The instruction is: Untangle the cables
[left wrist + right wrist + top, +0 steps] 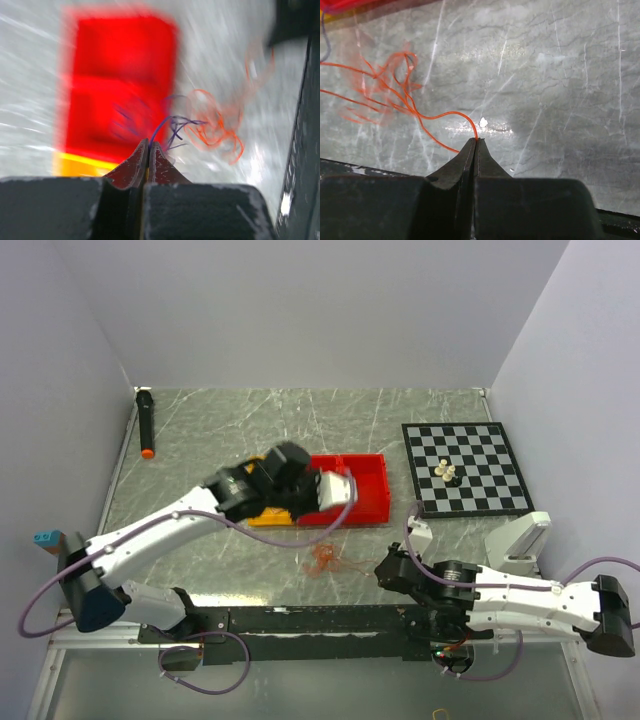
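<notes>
Your left gripper (149, 145) is pinched shut on a thin purple cable (180, 120) and your right gripper (476, 141) on an orange cable (445, 116), the orange strand running into a loose wiry tangle (325, 558) on the table (250, 420) beside the red tray (370, 485).

Open worktop (250, 420) lay behind the red tray (370, 485); the chessboard (465, 468) blocked the right rear, a marker (146, 423) the left edge, and loose cables (325, 558) the near centre.
</notes>
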Robot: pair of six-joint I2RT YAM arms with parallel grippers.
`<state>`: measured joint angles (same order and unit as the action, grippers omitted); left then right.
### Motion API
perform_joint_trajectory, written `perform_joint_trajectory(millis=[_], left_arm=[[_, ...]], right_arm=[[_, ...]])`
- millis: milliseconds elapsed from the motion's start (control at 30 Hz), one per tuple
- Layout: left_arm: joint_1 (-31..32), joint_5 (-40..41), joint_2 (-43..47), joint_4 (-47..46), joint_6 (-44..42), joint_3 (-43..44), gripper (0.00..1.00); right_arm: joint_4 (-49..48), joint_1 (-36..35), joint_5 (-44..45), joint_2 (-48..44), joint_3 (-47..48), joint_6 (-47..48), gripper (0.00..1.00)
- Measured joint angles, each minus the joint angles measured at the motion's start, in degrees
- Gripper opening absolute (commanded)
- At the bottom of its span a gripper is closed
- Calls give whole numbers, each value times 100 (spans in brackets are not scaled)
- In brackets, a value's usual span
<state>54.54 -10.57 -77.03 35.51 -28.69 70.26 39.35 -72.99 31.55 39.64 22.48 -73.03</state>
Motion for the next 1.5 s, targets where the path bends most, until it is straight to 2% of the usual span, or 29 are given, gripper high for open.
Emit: perform_joint_trajectory(millis=[100,233,367,600,867,1033,1200,1400,1500], left_arm=[[-37,74,114,125,179,1113,1],[-48,181,358,208,315,1893,1],[-48,334,588,192,398,2072,1],[-50,645,487,114,459,2483,1],[-52,1165,535,-866,450,3150,1],[-50,1191,693,-1342,498,3018,1],[-50,1172,951,-1985,584,1891,1],[-52,1172,708,-2378,612,1032,1],[-79,1172,490,-2520,710,866,1]], right_arm=[[-85,0,-59,195,-4,-2,0],[-203,0,-136,466,-42,-20,0],[-280,0,-267,656,-144,-76,0],[-299,-9,-529,1104,-238,-258,0],[-393,-83,-529,1327,-238,-404,0],[-474,-238,-426,1436,-195,-409,0],[-428,-437,-337,1344,-149,-411,0],[-227,-654,-317,640,-151,-450,0],[-116,-688,-247,365,-160,-498,0]])
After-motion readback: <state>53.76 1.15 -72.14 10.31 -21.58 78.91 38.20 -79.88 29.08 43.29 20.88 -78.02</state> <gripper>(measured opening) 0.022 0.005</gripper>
